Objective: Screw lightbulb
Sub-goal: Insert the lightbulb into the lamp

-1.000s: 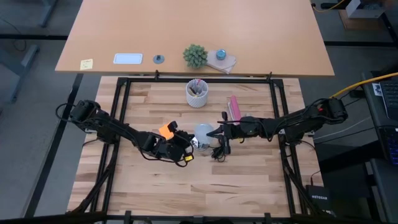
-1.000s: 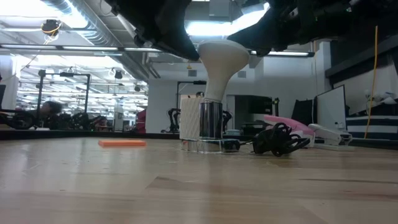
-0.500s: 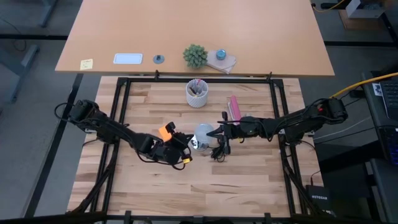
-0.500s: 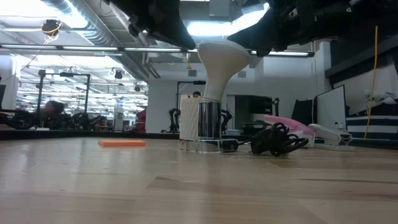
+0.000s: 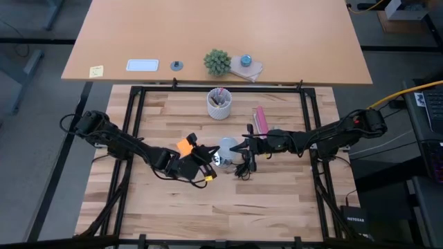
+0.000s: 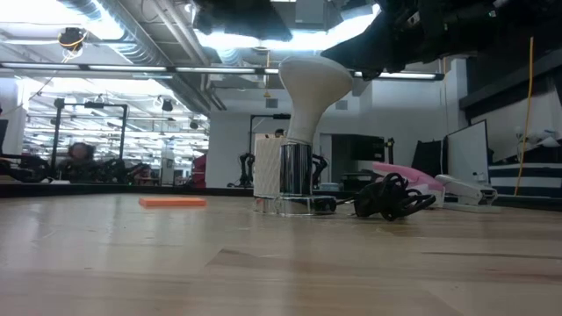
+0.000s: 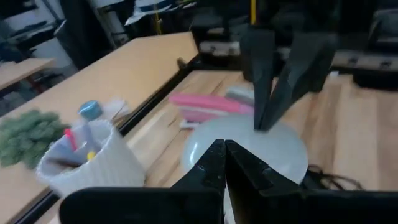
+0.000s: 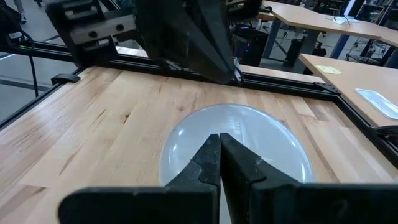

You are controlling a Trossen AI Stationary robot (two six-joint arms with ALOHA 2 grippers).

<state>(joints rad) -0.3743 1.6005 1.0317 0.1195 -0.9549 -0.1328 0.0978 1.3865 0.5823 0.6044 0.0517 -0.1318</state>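
Lightbulb (image 6: 313, 88) is standing upright in the silvery socket (image 6: 297, 171) near the middle of the table (image 5: 277, 200), wide end up. Right gripper (image 5: 243, 147) sits at its 3 o'clock, fingers pinched shut on nothing, tips right by the dome. Left gripper (image 5: 205, 158) is at 9 o'clock, also closed and empty, clear of the bulb. Pen cup (image 5: 220, 103) is at 12.

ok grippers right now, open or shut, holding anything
left gripper: shut, empty, beside the bulb
right gripper: shut, empty, over the bulb
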